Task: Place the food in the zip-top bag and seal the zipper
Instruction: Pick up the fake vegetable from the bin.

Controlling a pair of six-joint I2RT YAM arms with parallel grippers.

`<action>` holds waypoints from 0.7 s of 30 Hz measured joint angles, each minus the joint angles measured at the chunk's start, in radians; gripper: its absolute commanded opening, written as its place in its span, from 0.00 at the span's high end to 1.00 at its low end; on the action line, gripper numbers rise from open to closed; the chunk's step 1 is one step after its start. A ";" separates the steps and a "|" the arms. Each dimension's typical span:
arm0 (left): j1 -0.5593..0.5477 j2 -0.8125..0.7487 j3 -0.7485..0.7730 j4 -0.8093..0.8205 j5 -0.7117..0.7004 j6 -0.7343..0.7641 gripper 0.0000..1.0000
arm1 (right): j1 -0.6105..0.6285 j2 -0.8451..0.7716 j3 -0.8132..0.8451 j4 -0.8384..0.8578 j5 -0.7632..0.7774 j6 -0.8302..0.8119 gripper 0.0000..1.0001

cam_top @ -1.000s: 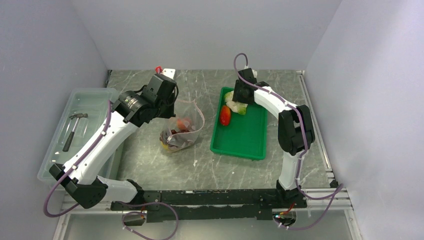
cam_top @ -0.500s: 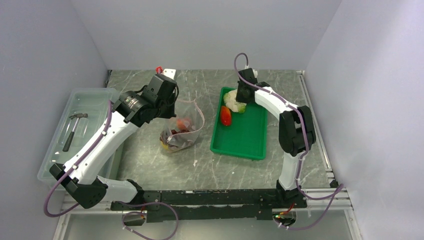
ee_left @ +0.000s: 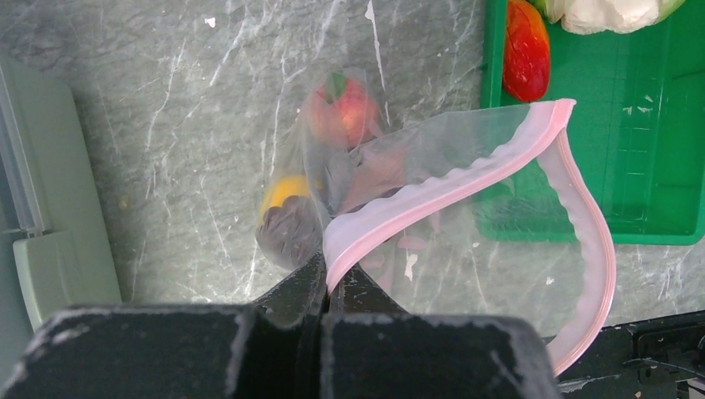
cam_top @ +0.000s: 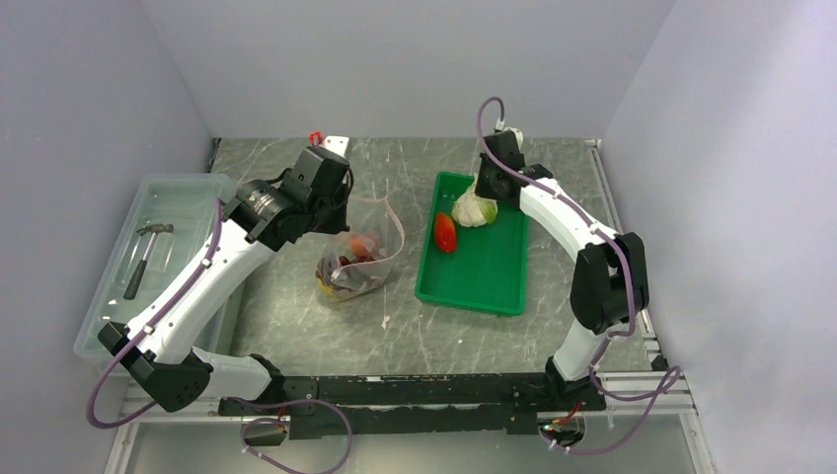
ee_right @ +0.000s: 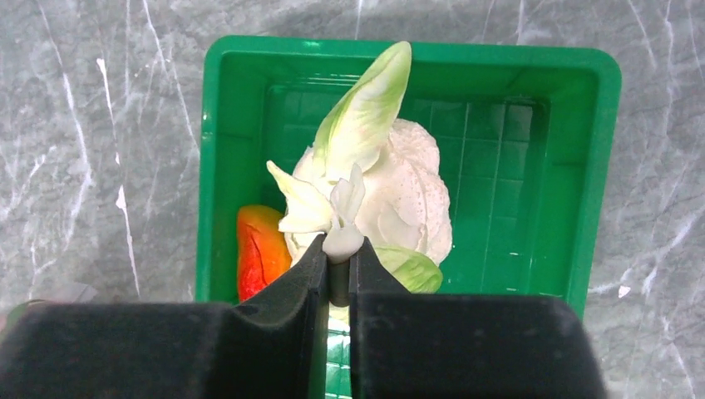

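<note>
Stem of the leafy vegetable (ee_right: 391, 191) sits pinched in the right hand (ee_right: 338, 266) over the green tray (ee_right: 582, 166); left hand (ee_left: 326, 291) clamps the zipper (ee_left: 465, 170).

A hammer (cam_top: 143, 259) lies inside the translucent bin (cam_top: 186, 200).

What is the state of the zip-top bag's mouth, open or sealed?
Open. In the left wrist view the two sides of the pink zipper stand far apart, while the left gripper pinches one edge.
</note>
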 measured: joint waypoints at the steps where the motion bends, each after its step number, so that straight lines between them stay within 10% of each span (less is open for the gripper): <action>1: 0.000 0.000 -0.001 0.001 0.002 0.000 1.00 | 0.000 -0.004 -0.006 0.000 0.003 -0.002 0.79; 9: 0.000 0.007 -0.002 0.007 0.020 0.000 1.00 | 0.000 -0.001 -0.037 -0.024 -0.002 -0.015 0.40; 21: 0.000 0.010 -0.002 0.008 0.021 0.000 1.00 | 0.000 -0.005 -0.049 -0.023 0.008 -0.026 0.18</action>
